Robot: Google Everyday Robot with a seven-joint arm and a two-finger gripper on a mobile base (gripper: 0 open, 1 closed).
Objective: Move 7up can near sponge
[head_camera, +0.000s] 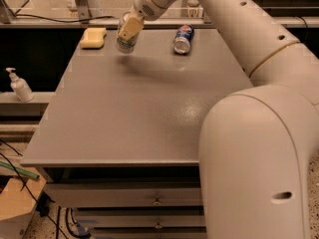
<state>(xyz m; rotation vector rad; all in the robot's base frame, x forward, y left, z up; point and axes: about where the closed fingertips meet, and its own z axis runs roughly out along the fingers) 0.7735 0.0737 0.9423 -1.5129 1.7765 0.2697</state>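
The 7up can [124, 44] is silvery with green lettering and hangs tilted in my gripper [128, 31], a little above the grey table's far left part. The gripper's tan fingers [131, 28] are shut on the can's side. The pale yellow sponge [93, 37] lies flat at the table's far left corner, a short way to the left of the can. The can and sponge are apart.
A blue, red and white Pepsi can [183, 39] lies on its side at the far middle of the table [139, 113]. A white pump bottle [20, 86] stands on a ledge to the left. My white arm fills the right side. Drawers sit under the table's front edge.
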